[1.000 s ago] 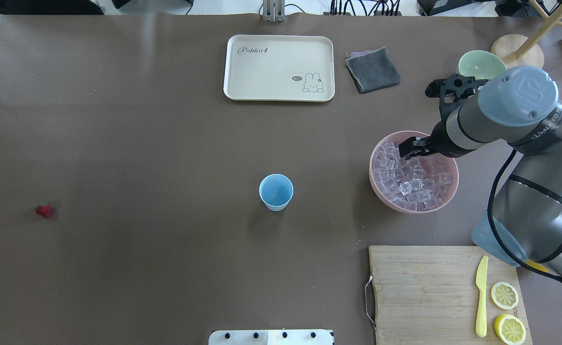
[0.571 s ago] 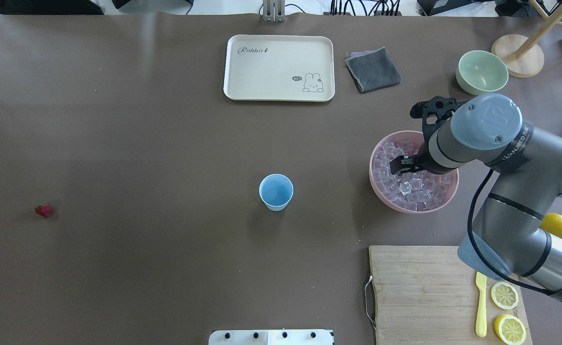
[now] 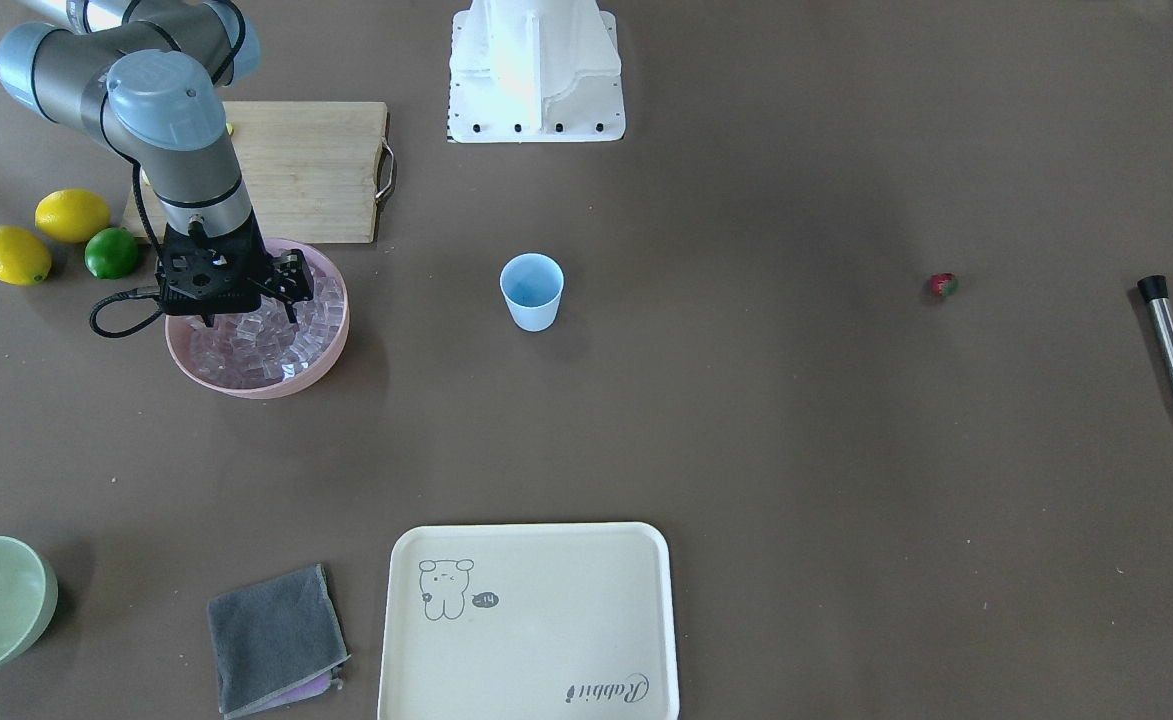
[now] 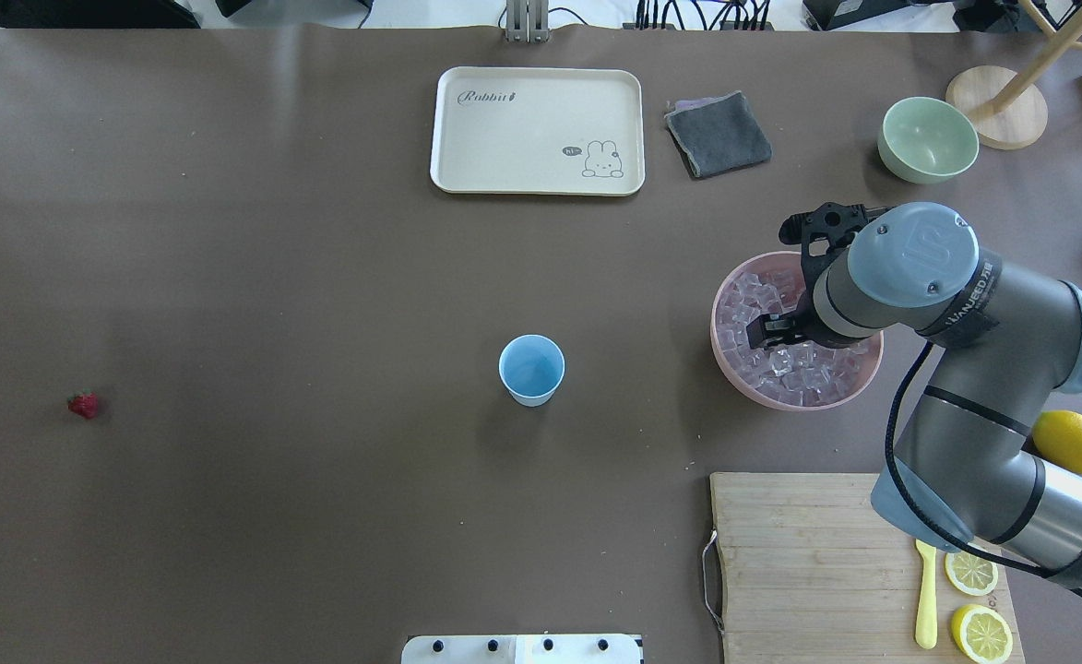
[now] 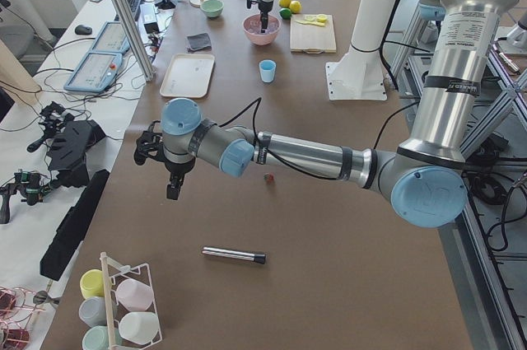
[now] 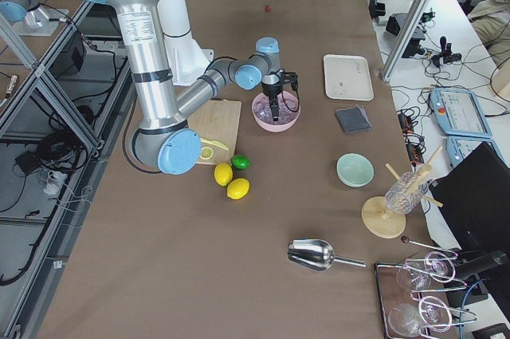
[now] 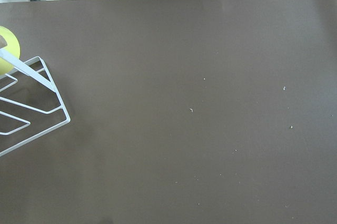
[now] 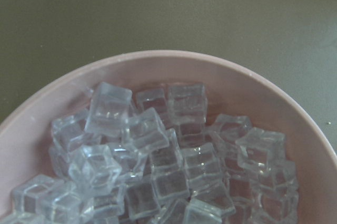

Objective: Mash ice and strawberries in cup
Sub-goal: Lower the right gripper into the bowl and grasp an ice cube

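The light-blue cup (image 4: 531,369) stands upright at mid-table, also in the front view (image 3: 532,290). The red strawberry (image 4: 84,404) lies alone far to the left, at the right in the front view (image 3: 942,285). The ice (image 4: 799,373) fills a pink bowl (image 4: 785,398) at the right. My right gripper (image 3: 246,305) points down into the ice and looks open; the right wrist view shows ice (image 8: 158,166) close below, without fingertips. My left gripper (image 5: 173,192) shows only in the left side view, above bare table. I cannot tell whether it is open.
A metal rod (image 3: 1171,345) lies beyond the strawberry. A tray (image 4: 538,129), grey cloth (image 4: 718,134) and pale-green bowl (image 4: 928,138) sit at the far edge. A cutting board (image 4: 799,553) with knife and lemon halves is near right. A wire rack (image 7: 31,108) is under the left wrist.
My right arm has swung toward the robot and lowered its gripper from the bowl's far rim into the ice. The cup and strawberry have not moved.
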You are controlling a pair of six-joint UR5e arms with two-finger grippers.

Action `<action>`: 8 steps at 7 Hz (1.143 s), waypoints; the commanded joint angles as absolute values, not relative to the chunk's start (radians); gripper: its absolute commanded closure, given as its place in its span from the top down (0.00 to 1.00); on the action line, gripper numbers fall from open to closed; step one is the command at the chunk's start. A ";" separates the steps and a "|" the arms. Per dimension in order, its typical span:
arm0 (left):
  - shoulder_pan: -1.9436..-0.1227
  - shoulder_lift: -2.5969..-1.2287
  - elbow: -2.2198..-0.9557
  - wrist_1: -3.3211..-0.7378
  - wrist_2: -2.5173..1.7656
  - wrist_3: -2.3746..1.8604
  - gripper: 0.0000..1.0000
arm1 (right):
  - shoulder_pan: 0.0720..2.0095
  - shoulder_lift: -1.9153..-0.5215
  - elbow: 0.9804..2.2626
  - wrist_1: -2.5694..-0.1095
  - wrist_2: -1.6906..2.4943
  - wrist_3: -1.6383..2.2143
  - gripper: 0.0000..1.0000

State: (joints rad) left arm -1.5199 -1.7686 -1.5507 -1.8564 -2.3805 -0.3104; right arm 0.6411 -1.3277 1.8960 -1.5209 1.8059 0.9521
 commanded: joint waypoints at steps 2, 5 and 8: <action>-1.558 -1.799 -1.552 -1.799 -2.422 -0.308 0.98 | 0.629 -1.341 1.891 -1.520 1.793 0.953 0.89; -1.591 -1.798 -1.554 -1.799 -2.422 -0.307 0.98 | 0.611 -1.332 1.888 -1.513 1.795 1.094 0.14; -1.591 -1.784 -1.548 -1.799 -2.419 -0.301 0.98 | 0.621 -1.327 1.894 -1.516 1.798 1.097 0.00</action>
State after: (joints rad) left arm -1.5901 -1.7895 -1.5501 -1.7993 -2.4199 -0.3040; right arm 0.6126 -1.3287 1.8930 -1.5134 1.7959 1.0944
